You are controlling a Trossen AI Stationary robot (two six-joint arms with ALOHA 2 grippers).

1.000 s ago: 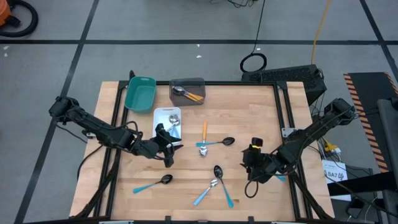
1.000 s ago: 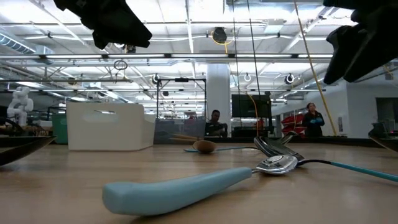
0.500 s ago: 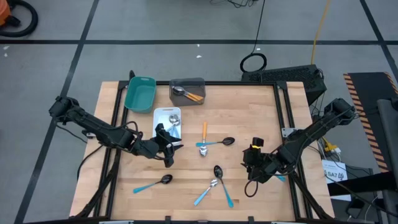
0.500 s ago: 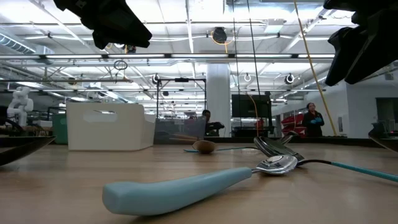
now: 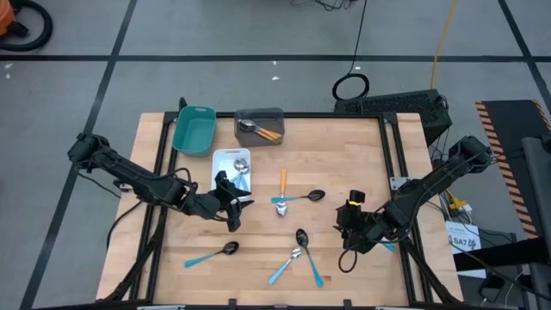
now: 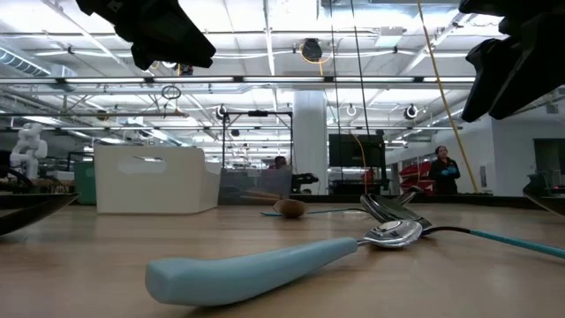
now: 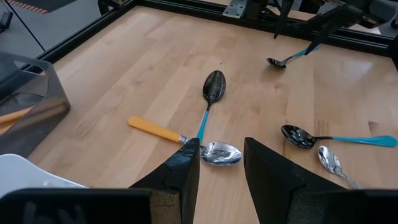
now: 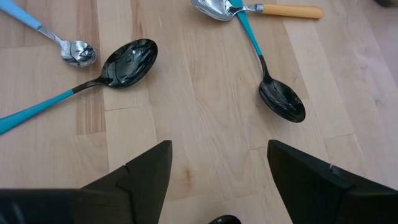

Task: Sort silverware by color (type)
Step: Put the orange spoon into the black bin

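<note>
The left hand [image 5: 232,205] hangs over the left-middle of the worktop [image 5: 362,146], just in front of the white tray [image 5: 225,158], its two fingers [image 7: 186,177] parted and holding nothing; past them lies the orange-handled spoon [image 7: 186,142] with its silver bowl touching the blue handle of a black-bowled spoon [image 7: 211,93], the pair sitting near the worktop's centre. The right hand [image 5: 351,226] hovers toward the right edge, nearer the front, spread wide and likewise empty, with a black spoon [image 8: 93,78] and a small silver spoon [image 8: 59,43] ahead of it and one more spoon by the right rail, behind that arm. Another blue-handled spoon [image 5: 212,253] rests near the front-left corner. At the back edge the grey tray [image 5: 260,126] already holds a spoon or two with an orange handle showing, the white tray holds silver pieces, and the teal tray [image 5: 193,129] looks bare. So the sort appears partly done, with both hands between picks. The likely next move is for the left hand to drop onto the orange handle, which calls for closing on the thin shaft clear of the crossed blue one, so the neighbour is not dragged along.
</note>
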